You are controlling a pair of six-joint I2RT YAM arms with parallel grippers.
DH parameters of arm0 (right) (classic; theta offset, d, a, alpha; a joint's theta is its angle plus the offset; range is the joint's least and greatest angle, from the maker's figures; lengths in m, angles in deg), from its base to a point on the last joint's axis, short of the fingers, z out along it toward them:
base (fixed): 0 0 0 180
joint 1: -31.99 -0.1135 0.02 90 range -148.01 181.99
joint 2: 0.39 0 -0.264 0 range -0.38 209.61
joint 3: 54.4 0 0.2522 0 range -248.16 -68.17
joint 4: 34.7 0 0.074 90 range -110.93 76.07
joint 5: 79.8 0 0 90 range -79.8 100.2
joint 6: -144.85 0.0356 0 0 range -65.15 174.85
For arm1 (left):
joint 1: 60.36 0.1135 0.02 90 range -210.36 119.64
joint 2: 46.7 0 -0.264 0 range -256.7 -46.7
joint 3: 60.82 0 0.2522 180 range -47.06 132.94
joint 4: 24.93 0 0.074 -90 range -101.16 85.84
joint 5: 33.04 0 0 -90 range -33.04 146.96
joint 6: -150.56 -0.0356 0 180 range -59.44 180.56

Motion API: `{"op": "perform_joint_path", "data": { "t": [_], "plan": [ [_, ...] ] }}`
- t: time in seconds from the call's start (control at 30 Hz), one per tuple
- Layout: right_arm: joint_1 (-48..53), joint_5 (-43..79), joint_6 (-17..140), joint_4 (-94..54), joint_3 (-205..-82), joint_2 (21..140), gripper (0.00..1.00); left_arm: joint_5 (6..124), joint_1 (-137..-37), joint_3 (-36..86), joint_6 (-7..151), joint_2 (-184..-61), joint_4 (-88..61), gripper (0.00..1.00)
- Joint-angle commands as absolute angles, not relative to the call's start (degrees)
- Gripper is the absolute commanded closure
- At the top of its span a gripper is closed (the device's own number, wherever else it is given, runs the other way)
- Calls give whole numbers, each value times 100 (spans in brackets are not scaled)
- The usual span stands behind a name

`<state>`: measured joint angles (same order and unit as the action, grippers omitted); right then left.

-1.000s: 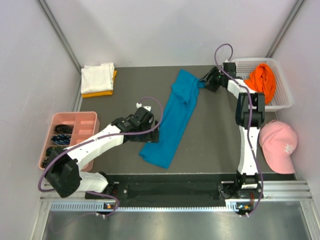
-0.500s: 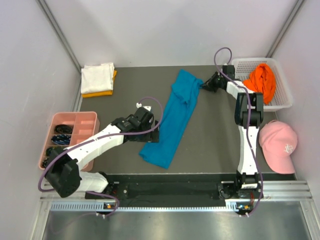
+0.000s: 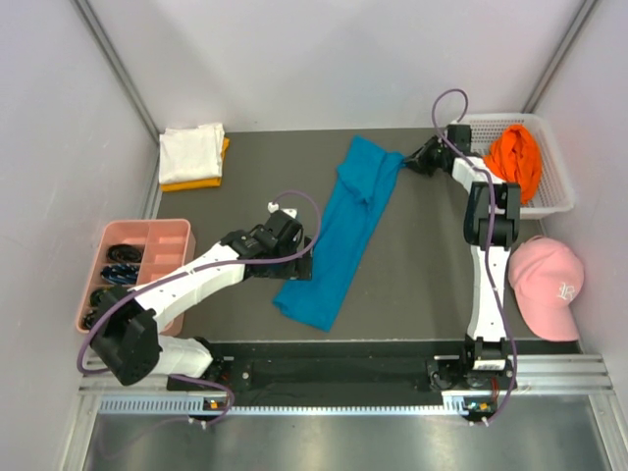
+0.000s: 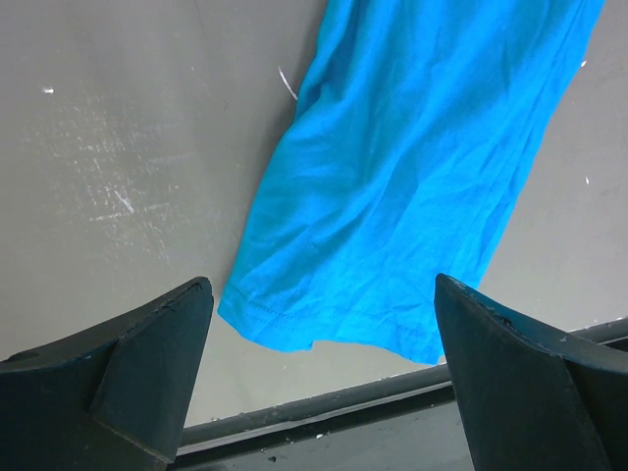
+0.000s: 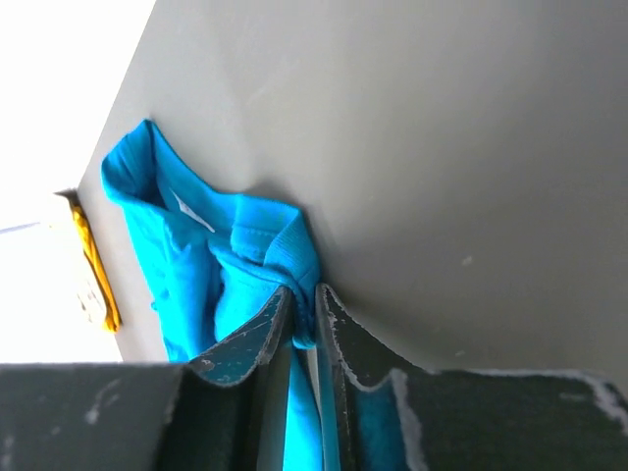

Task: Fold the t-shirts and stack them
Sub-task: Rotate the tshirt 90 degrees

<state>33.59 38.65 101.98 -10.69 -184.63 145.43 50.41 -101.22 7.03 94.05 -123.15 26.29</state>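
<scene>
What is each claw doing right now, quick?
Left claw: open, empty, over the near hem of the blue shirt.
Right claw: closed, pinching a fold at the far end of the blue shirt.

I'm looking down on a dark grey desk (image 3: 422, 265); the left wrist view shows pale scuffs and scratches on its surface. At its left edge sits a pink tray (image 3: 162, 238) split into compartments. The right ones show bare, and the left ones hold dark coiled items (image 3: 120, 267) that I can't make out. A white slatted basket (image 3: 555, 177) stands at the far right corner. Near it, along the right edge, a pink baseball cap (image 3: 547, 285) lies with its brim toward the near side. White walls (image 3: 324, 59) enclose the space.
</scene>
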Motion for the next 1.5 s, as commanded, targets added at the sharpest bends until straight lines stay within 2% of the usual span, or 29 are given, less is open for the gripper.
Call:
{"op": "perform_joint_path", "data": {
  "t": [0.0, 0.03, 0.17, 0.37, 0.6, 1.07, 1.3, 1.47],
  "plan": [
    [3577, 3586, 10134, -837, -18856, 14867, 82, 4957, -10141, 717, 9395, -12325, 2505, 1],
    [3620, 3612, 10143, -819, -18918, 14937, 81, 4949, -10132, 726, 9395, -12325, 2513, 1],
    [3700, 3648, 10152, -766, -19060, 14965, 60, 4957, -10132, 717, 9395, -12360, 2513, 1],
    [3726, 3657, 9994, -871, -18569, 14526, 52, 4992, -10132, 708, 9395, -12361, 2470, 1],
    [3717, 3182, 9528, -1065, -17961, 13674, 52, 5054, -10132, 664, 9395, -12308, 2408, 1],
    [3630, 3744, 8930, -2032, -17056, 12469, 51, 5116, -10132, 524, 9343, -12264, 2223, 1],
    [3296, 3955, 8580, -1330, -17267, 12170, 51, 5133, -10132, 488, 9290, -12272, 2092, 1],
    [3225, 4060, 8499, -1232, -16837, 12082, 50, 5212, -10132, 427, 9281, -12194, 2030, 1]
  ]
}}
